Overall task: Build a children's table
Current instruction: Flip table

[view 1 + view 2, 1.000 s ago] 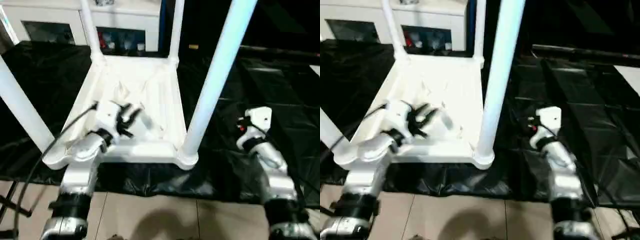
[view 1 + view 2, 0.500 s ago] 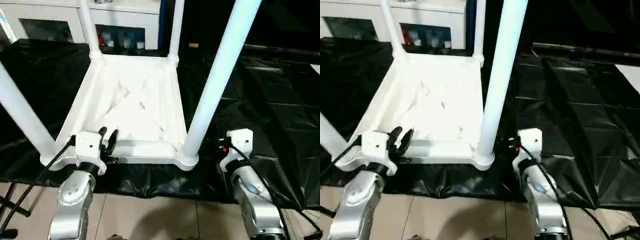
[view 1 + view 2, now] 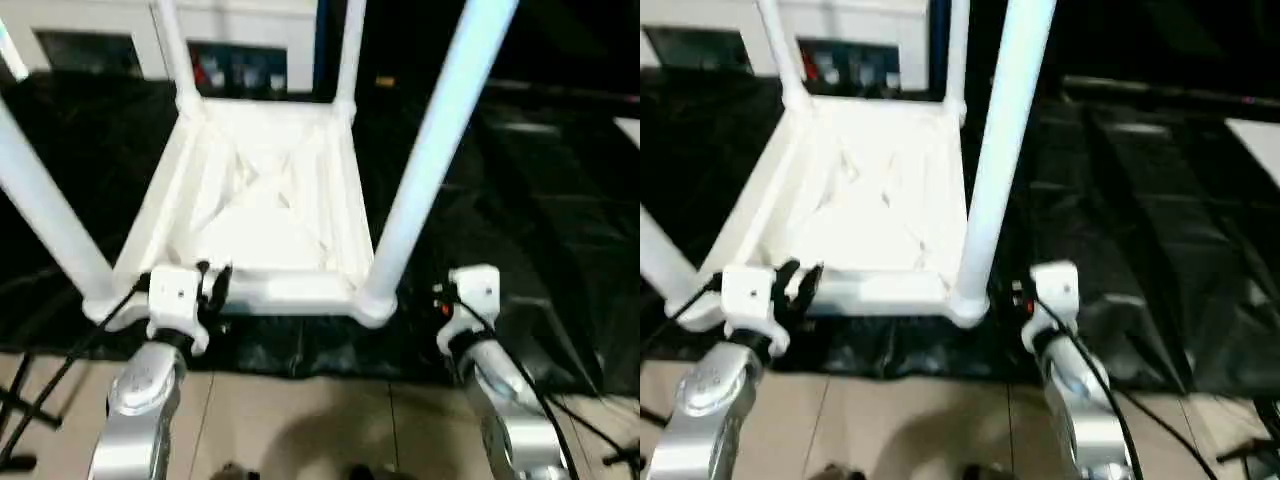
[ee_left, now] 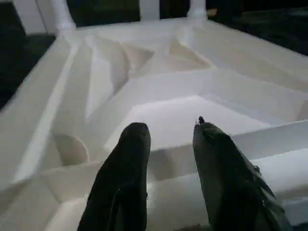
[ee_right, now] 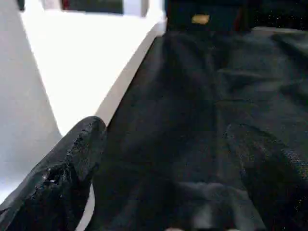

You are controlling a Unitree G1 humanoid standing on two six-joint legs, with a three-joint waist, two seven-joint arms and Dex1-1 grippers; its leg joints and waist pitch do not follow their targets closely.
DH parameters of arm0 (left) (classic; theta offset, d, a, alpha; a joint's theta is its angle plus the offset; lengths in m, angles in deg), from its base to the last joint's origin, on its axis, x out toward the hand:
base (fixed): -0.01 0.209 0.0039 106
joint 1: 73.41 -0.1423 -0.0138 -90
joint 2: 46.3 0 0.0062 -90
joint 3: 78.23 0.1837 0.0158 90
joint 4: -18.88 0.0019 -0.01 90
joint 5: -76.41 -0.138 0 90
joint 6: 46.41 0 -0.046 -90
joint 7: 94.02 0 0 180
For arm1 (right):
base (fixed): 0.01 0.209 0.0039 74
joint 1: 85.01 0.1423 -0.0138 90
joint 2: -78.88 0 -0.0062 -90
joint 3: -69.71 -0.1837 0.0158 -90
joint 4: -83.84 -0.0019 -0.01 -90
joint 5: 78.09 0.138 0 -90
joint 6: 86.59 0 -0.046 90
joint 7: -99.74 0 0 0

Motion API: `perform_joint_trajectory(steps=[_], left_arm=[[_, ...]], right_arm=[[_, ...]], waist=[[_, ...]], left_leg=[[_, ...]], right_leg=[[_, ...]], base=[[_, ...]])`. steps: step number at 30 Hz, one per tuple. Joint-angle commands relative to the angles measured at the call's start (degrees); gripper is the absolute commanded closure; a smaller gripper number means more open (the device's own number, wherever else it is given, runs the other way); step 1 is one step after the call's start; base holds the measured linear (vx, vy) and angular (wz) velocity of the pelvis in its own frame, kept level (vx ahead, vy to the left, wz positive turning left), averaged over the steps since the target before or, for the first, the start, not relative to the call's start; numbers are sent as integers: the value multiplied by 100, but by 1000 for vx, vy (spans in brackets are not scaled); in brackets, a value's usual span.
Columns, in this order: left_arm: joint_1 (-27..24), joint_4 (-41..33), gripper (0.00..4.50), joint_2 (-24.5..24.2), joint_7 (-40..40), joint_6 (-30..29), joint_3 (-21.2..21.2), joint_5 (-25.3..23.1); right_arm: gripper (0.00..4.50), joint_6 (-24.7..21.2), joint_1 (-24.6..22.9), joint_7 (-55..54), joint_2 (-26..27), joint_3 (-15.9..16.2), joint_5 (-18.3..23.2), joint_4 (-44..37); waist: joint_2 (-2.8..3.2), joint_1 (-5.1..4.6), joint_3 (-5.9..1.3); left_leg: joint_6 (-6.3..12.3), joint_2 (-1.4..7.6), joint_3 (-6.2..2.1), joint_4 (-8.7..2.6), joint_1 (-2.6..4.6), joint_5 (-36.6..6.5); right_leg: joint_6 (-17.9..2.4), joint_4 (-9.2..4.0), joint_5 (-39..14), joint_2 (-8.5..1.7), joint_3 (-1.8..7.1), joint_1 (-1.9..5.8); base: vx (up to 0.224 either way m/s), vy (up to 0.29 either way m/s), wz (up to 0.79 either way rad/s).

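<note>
- Beige floor tiles [image 3: 330, 410] run along the near edge, and beyond them a large table draped in black cloth [image 3: 540, 200] fills the scene
- Nearest, two silver forearms reach up from the bottom edge towards the draped table's front
- left gripper [image 3: 212, 283] sits at the near rim of the children's table [image 3: 265, 200]; its two black fingers [image 4: 127, 163] stand a narrow way apart with nothing between them, pointing over the white rim into the ribbed underside
- right gripper [image 5: 168, 159] is near the front right corner of the white table, apart from it; its fingers are spread wide and empty, with black cloth between them
- children's table lies upside down on the black cloth, ribbed underside facing up, near edge close to the draped table's front
- Four white legs stand up from its corner sockets: near right leg [image 3: 430, 150], near left leg [image 3: 45, 215], far left leg [image 3: 172, 50], far right leg [image 3: 350, 50]
- Farthest back, a white cabinet [image 3: 240, 30] with glass doors stands behind the black-draped table
</note>
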Motion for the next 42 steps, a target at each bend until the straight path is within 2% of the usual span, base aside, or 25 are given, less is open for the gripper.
perform_joint_trajectory(steps=[1, 2, 3, 4, 5, 6, 7, 8, 9, 10, 11, 12, 13, 14, 16, 18, 20, 21, 23, 24, 26, 28, 33, 35, 42], left_arm=[[-22, -106, 281, 9, -89, -50, 46, -24], [-11, -108, 281, -4, -254, 57, -53, -88], [11, -86, 281, -15, -437, 185, -153, -181], [14, -83, 281, -16, -458, 199, -164, -192], [-12, -143, 281, -35, -649, 737, -478, -143], [-41, -195, 264, -45, -719, 1070, -666, -73], [-114, -311, 253, -83, -665, 1216, -823, 53], [-217, -418, 247, -147, -621, 1143, -911, 80], [-499, -629, 244, -237, -553, 985, -1021, 59], [-504, -633, 234, -237, -552, 984, -1023, 59], [-504, -633, 221, -237, -552, 984, -1023, 59], [-760, -805, 212, -297, -591, 1027, -1123, -6], [-1075, -1003, 206, -305, -597, 1166, -1324, 91], [-1212, -1081, 206, -267, -584, 1222, -1420, 190], [-1351, -1143, 200, -230, -631, 1272, -1482, 173], [-1717, -1269, 170, -103, -661, 1469, -1534, 274], [-1938, -1411, 165, 147, -501, 1435, -1520, 816], [-1938, -1411, 157, 147, -501, 1435, -1520, 816], [-2062, -1477, 132, 258, -592, 1504, -1546, 818], [-2047, -1473, 125, 270, -621, 1474, -1560, 826], [-1929, -1436, 120, 215, -615, 1280, -1569, 953], [-1794, -1359, 98, 121, -582, 1172, -1585, 1010], [-1337, -884, 76, -284, -331, 856, -1685, 1050], [-930, -325, 48, -676, -156, 724, -1742, 1067], [-148, 716, 3, -1182, 29, 565, -1754, 1146]], right_arm=[[0, -61, 11, -43, -102, -142, -42, -67], [0, -37, -13, 38, -201, -130, -36, -83], [0, -18, -34, 136, -263, -140, 23, -99], [0, -17, -36, 148, -269, -143, 33, -100], [0, 6, -100, 487, -450, -147, 196, -161], [0, 18, -139, 687, -561, -140, 278, -199], [0, -8, -186, 940, -685, -150, 416, -250], [0, -68, -239, 1179, -810, -151, 541, -306], [0, -132, -362, 1711, -1098, -116, 741, -400], [0, -133, -364, 1720, -1103, -116, 745, -402], [0, -133, -364, 1720, -1103, -116, 745, -402], [0, -170, -457, 2204, -1377, -64, 876, -462], [0, -241, -558, 2780, -1692, -14, 1104, -595], [0, -274, -593, 3019, -1818, 13, 1220, -675], [0, -327, -608, 3201, -1910, 48, 1311, -752], [0, -448, -570, 3570, -2082, 155, 1462, -881], [0, -554, -501, 3781, -2155, 242, 1565, -920], [0, -554, -501, 3781, -2155, 242, 1565, -920], [0, -643, -457, 3979, -2204, 330, 1685, -957], [0, -692, -444, 4042, -2207, 359, 1734, -975], [0, -907, -404, 4300, -2221, 495, 1966, -1062], [0, -995, -374, 4421, -2213, 594, 2048, -1089], [0, -817, -155, 4172, -1891, 690, 1826, -837], [0, -778, -39, 4018, -1675, 721, 1805, -744], [0, -802, 59, 3928, -1519, 784, 1865, -659]], waist=[[124, 294, -94], [-112, 275, -210], [-284, 254, -173], [-330, 310, -243], [-319, 380, -263], [-218, 442, -303], [-267, 412, -319], [-169, 424, -339], [-204, 363, -296], [-195, 338, -261], [-201, 331, -271], [-283, 340, -340], [-271, 341, -342], [-280, 312, -323], [-263, 310, -343], [-343, 302, -350], [-425, 326, -357], [-395, 347, -354], [-419, 368, -358], [-491, 385, -351], [-469, 431, -342], [-479, 457, -328], [-476, 458, -321], [-455, 452, -354], [-405, 467, -364]], left_leg=[[-349, 496, 35, -1419, -234, -5459], [-347, 339, 62, -1070, 77, -4720], [-384, 2, -90, -98, 356, -3182], [-182, -19, -129, 145, 245, -2037], [-91, 61, -265, -148, -59, -990], [-250, 111, -230, -424, -3, -996], [-247, 130, -219, -456, 30, -1128], [-213, 194, -225, -540, 98, -1448], [-211, 187, -205, -596, 78, -1803], [-217, 183, -220, -635, 56, -2065], [-230, 173, -215, -636, 66, -2135], [-205, 185, -213, -605, 97, -1974], [-133, 201, -222, -609, 76, -1856], [-38, 212, -232, -646, -6, -1655], [-24, 203, -197, -619, 74, -1720], [56, 217, -200, -627, 58, -1560], [105, 226, -178, -603, 80, -1481], [96, 224, -164, -608, 86, -1454], [96, 224, -158, -599, 108, -1430], [81, 225, -143, -595, 114, -1467], [41, 223, -141, -598, 161, -1598], [-55, 227, -151, -621, 157, -1703], [-243, 210, -176, -655, 152, -1790], [-323, 180, -176, -642, 184, -1850], [-429, 179, -172, -657, 238, -2017]], right_leg=[[-228, 681, -1122, 35, 118, 387], [-26, 491, -2382, -181, 637, 261], [164, -653, -4889, -832, 885, -243], [286, -775, -5354, -968, 1018, -118], [230, -608, -4762, -873, 994, 203], [31, -484, -3560, -506, 752, 172], [-57, -427, -2947, -418, 719, 168], [-296, -349, -2146, -382, 698, 186], [-425, -351, -2014, -335, 683, 177], [-415, -386, -2173, -338, 679, 187], [-398, -407, -2272, -342, 686, 180], [-430, -408, -2067, -372, 708, 207], [-478, -378, -1809, -367, 711, 225], [-495, -360, -1444, -351, 693, 284], [-541, -384, -1248, -328, 713, 215], [-618, -360, -842, -329, 716, 251], [-665, -350, -689, -344, 732, 245], [-682, -361, -671, -342, 743, 227], [-657, -363, -585, -324, 748, 221], [-605, -381, -636, -328, 753, 217], [-558, -402, -850, -327, 760, 189], [-455, -422, -1082, -329, 759, 192], [-382, -422, -1368, -337, 749, 171], [-395, -409, -1429, -334, 754, 156], [-545, -388, -1221, -342, 762, 126]], base=[[-76, -61, 8], [-76, -61, 8], [-13, -99, -7], [0, 0, 0], [-8, -34, -22], [0, 0, 0], [0, 0, 0], [0, 0, 0], [0, 0, 0], [0, 0, 0], [0, 0, 0], [0, 0, 0], [0, 0, 0], [0, 0, 0], [56, 31, -8], [31, 12, -2], [0, 0, 0], [0, 0, 0], [0, 0, 0], [0, 0, 0], [0, 0, 0], [0, 0, 0], [0, 0, 0], [0, 0, 0], [0, 0, 0]])
